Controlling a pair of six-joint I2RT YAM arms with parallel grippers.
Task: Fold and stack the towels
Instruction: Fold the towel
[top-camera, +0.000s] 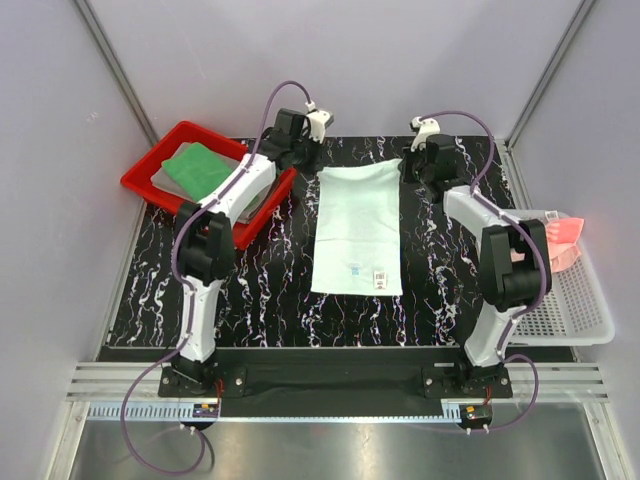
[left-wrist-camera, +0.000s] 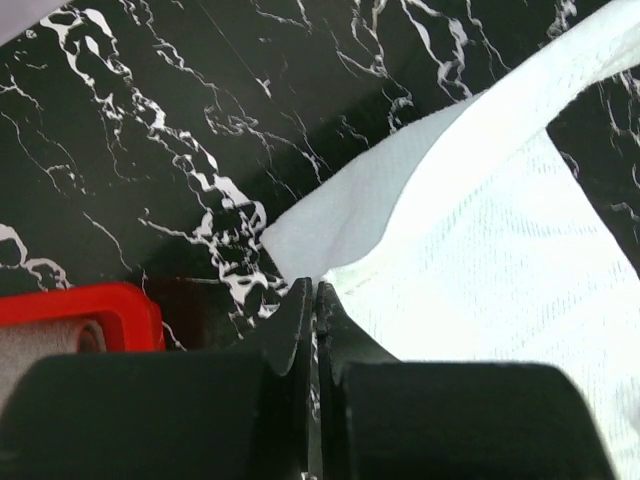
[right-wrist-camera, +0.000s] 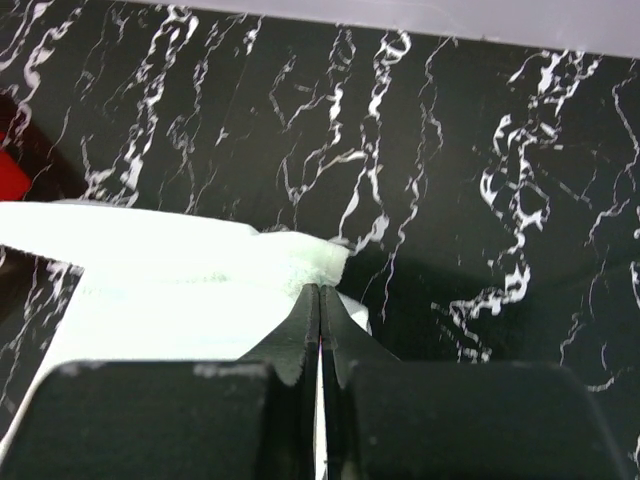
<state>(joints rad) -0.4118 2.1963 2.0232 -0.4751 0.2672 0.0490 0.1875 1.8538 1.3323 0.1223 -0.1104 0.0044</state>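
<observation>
The white towel (top-camera: 357, 228) lies spread on the dark marbled table, its small label (top-camera: 380, 277) near the front edge. My left gripper (top-camera: 312, 160) is at its far left corner, and in the left wrist view my left gripper (left-wrist-camera: 315, 290) is shut on that corner of the white towel (left-wrist-camera: 480, 230). My right gripper (top-camera: 408, 165) is at the far right corner. Seen from the right wrist, my right gripper (right-wrist-camera: 320, 292) is shut on the bunched edge of the white towel (right-wrist-camera: 190, 290). A green towel (top-camera: 200, 168) lies folded in the red tray (top-camera: 150, 180).
The red tray (left-wrist-camera: 95, 300) stands at the back left, partly under my left arm, with grey cloth (left-wrist-camera: 40, 345) in it. A white mesh basket (top-camera: 580, 310) at the right edge holds a salmon-pink towel (top-camera: 565, 235). Grey walls enclose the table.
</observation>
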